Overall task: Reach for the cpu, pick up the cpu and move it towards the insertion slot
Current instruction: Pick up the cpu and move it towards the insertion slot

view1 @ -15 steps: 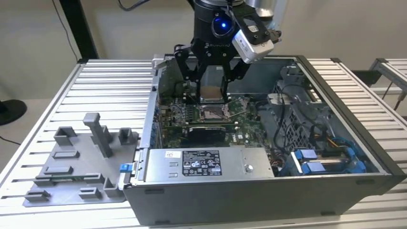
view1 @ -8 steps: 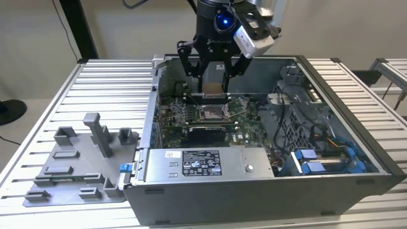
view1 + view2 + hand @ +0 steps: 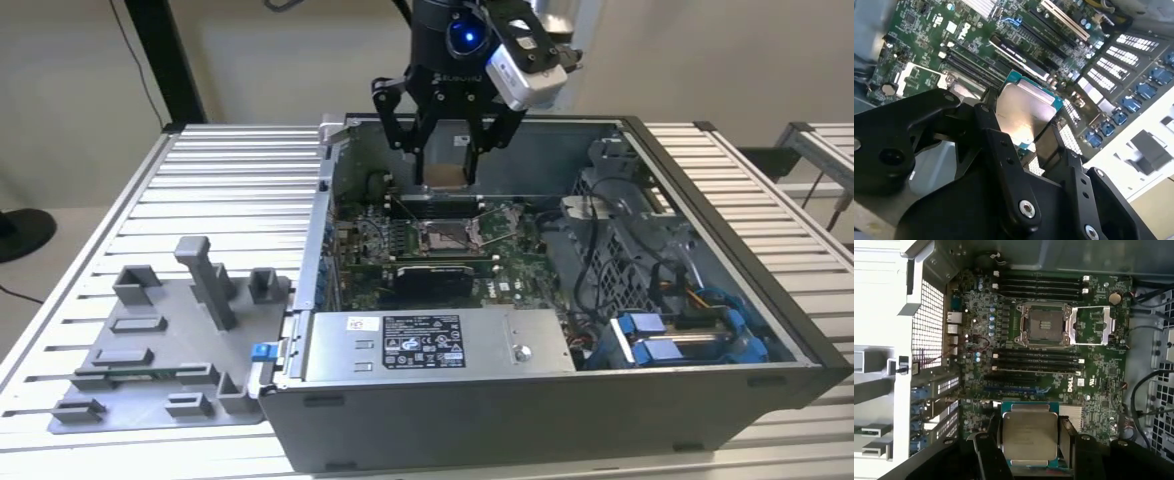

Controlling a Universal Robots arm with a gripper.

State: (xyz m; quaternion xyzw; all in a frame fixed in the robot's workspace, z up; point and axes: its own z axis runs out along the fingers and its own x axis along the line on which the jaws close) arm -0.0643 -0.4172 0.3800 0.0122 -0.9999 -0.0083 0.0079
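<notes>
The cpu (image 3: pixel 447 163), a thin square chip with a pale silver top, hangs flat between the fingers of my gripper (image 3: pixel 447 150), which is shut on its two edges. In both wrist views the cpu (image 3: pixel 1030 437) (image 3: pixel 1026 112) sits between black fingers (image 3: pixel 1068 437). The gripper hovers over the open computer case (image 3: pixel 307 260), above the front part of the green motherboard (image 3: pixel 1094 375). The insertion slot (image 3: pixel 447 236) (image 3: pixel 1045 325), a silver-framed socket with a dark centre and its cover plate swung open beside it, lies below and a short way behind the held chip.
A grey fixture plate (image 3: pixel 160 340) with upright blocks lies on the slatted table at the exterior view's left. Inside the case are a power supply (image 3: pixel 427 345) at the front, cables and blue drive brackets (image 3: pixel 681 335) at the right, and memory slots (image 3: pixel 1039 362) beside the socket.
</notes>
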